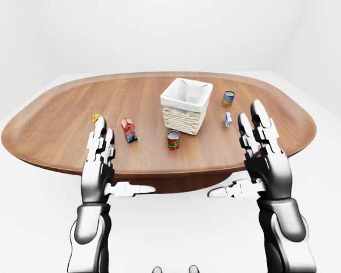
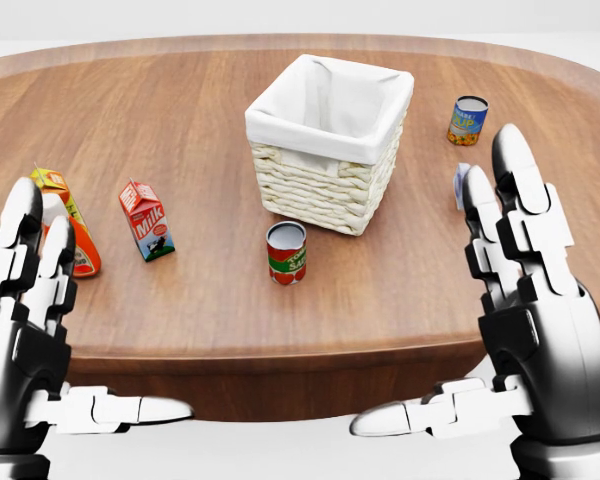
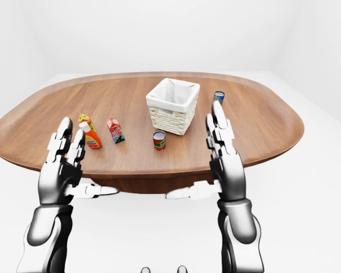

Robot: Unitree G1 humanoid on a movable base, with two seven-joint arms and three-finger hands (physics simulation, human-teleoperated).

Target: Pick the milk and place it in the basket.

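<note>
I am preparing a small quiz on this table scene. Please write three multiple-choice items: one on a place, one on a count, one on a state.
1. In the head view, where does the red milk carton stand relative to the white-lined wicker basket?
A. to its left
B. inside it
C. to its right

2. How many round tin cans stand on the brown oval wooden table?
A. one
B. two
C. four

3. What state are the two black-and-white hands in?
A. both open, holding nothing
B. the left one closed on the carton
C. the right one closed on a can

Answers:
1 A, the carton stands on the bare wood to the left.
2 B, the red can and the blue can.
3 A, the left hand and the right hand have spread fingers.
</note>
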